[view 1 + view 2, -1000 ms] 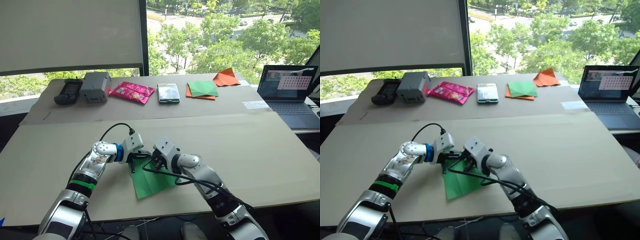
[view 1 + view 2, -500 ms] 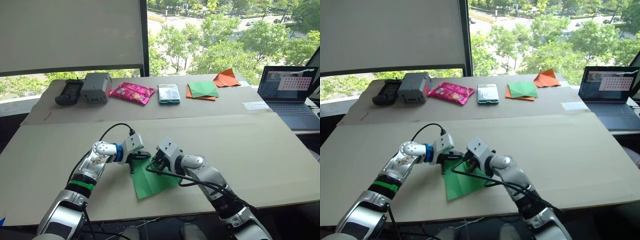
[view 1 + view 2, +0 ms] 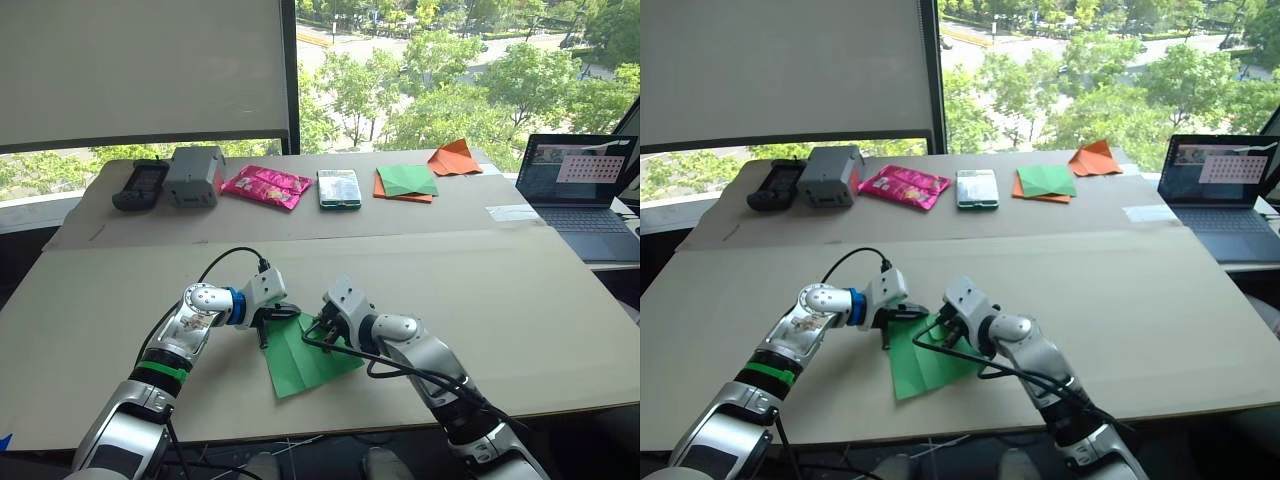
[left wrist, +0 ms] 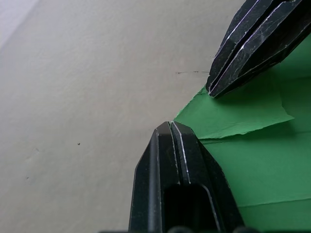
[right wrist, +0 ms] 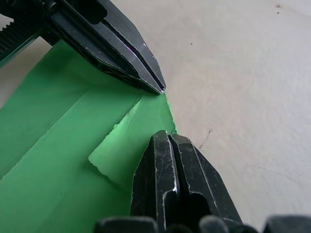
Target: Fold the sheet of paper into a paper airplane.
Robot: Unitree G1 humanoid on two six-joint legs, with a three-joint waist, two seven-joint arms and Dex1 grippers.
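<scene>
The sheet of paper (image 3: 305, 355) is bright green and lies flat near the table's front edge, with lengthwise creases and a small flap (image 5: 131, 141) folded over at its far corner. My left gripper (image 3: 266, 326) is shut, its tips resting at that corner's edge (image 4: 170, 125). My right gripper (image 3: 318, 332) is also shut, its tips down on the folded flap (image 5: 168, 135), a short gap from the left gripper's tips. No paper airplane shape has formed; the sheet is a creased rectangle.
Along the far side of the table lie a black controller (image 3: 138, 183), a grey box (image 3: 193, 174), a pink packet (image 3: 265, 184), a small plastic case, a green sheet on orange paper (image 3: 405, 182) and folded orange paper (image 3: 453, 156). A laptop (image 3: 575, 185) stands at the right.
My right gripper and forearm have slid a little to the right along the sheet's far corner. The left gripper has stayed put.
</scene>
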